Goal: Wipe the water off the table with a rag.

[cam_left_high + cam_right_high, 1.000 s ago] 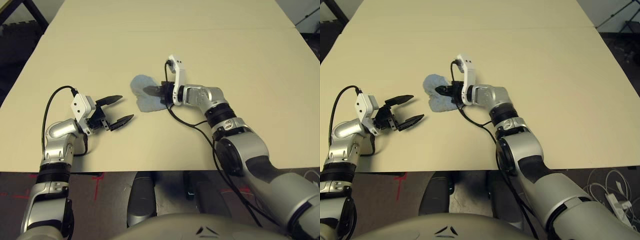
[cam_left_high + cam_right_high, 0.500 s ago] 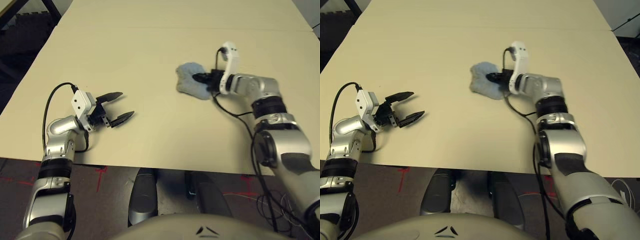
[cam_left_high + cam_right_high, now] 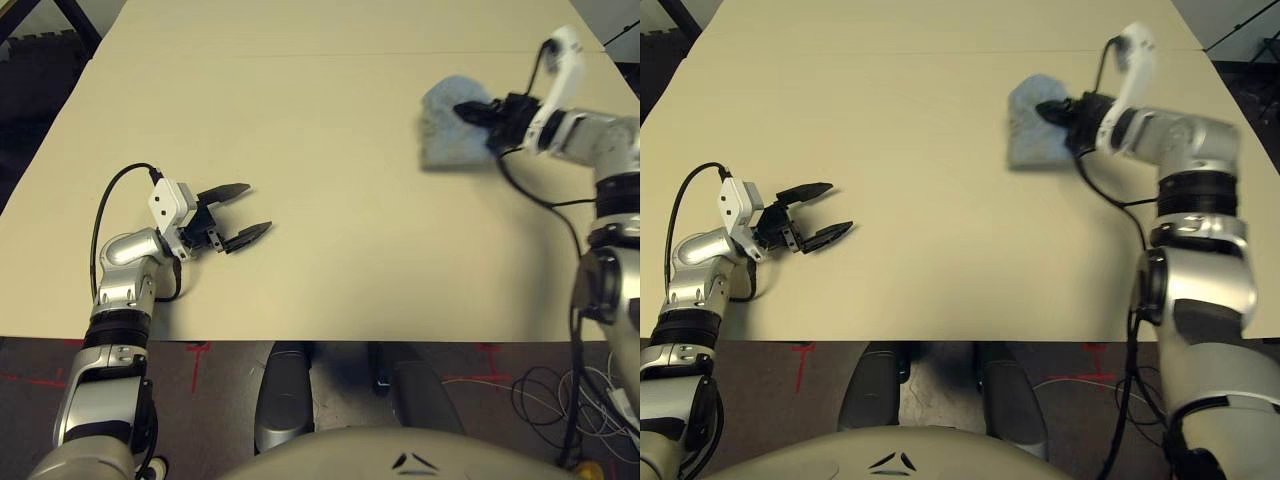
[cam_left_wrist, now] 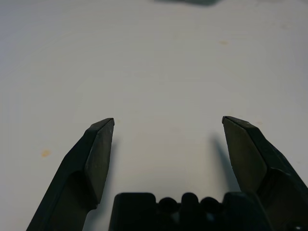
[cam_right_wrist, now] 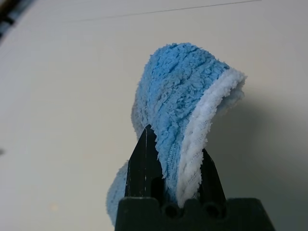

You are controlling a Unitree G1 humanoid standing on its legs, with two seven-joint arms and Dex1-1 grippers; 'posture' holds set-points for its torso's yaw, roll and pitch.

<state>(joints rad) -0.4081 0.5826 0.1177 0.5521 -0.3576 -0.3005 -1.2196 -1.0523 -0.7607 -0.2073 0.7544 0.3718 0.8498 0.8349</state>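
Rag [image 5: 185, 103] swept rightward — pinched in right gripper [image 3: 1052, 113]; apparently lifted.

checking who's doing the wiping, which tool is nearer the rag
Right. The right tool is shut on the rag, pinching a fold of it. The left tool sits open far across the table on the robot's left.

Two head views look forward and down over table [image 3: 320, 150] from its near edge, set side by side, sharing almost whole tabletop, both arms, far seam; left wrist view sits low and close behind left gripper [image 4: 168, 126], facing along table surface toward robot's right; right wrist view close behind right gripper [image 5: 174, 139], rag [image 5: 185, 101] near lens, seam shared with head views.
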